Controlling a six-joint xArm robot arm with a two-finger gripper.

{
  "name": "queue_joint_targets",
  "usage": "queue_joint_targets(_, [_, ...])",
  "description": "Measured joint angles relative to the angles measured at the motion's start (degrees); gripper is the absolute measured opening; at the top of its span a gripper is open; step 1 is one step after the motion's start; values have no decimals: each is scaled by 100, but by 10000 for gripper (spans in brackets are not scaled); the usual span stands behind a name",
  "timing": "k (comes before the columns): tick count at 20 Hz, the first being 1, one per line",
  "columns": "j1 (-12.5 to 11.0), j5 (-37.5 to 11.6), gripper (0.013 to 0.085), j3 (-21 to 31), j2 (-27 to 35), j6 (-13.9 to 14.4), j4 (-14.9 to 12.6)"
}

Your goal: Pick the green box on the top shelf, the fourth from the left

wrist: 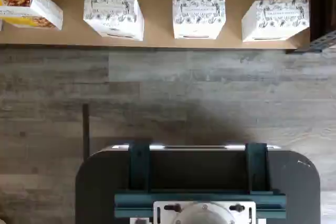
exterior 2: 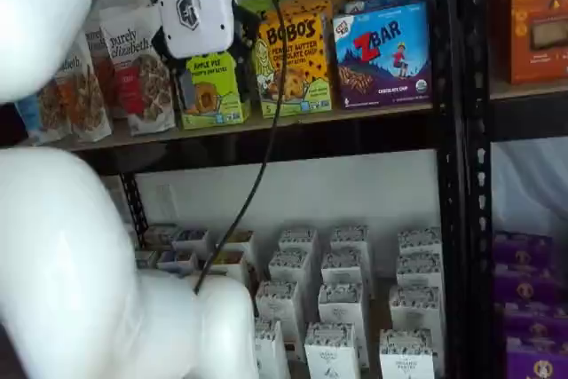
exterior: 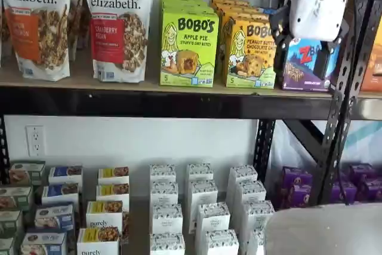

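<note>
The lime-green box (exterior: pixel 188 47) stands upright on the top shelf (exterior: pixel 149 101).

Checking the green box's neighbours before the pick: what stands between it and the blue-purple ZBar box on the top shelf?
The orange-yellow Bobo's box stands between the green box and the ZBar box on the top shelf; both shelf views show it.

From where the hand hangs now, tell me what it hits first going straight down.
Likely the floor, in front of the shelves; the hand points down, but depth is unclear.
</note>
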Motion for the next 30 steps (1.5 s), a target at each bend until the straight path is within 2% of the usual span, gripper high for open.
queue_joint_targets(1, [-81,-51,850,32,-35,-50,88])
queue_joint_targets(2, [-318,-186,850,115,-124,-175,332])
queue_joint_targets(3, [-403,-240,850,145,-158,-231,435])
queue_joint_targets(9, [-400,-309,850,168,-175,-235,476])
queue_joint_targets(14, [-150,-549,850,225,-205,-39,400])
queue_joint_targets(20, [412,-972,850,306,-183,427,181])
queue_joint_targets(25, [603,-1315,850,315,-97,597,187])
queue_joint_targets(27, [586,-1413,850,286,-32,595,277])
queue_joint_targets(30, [793,-1623,850,254,42,747,127])
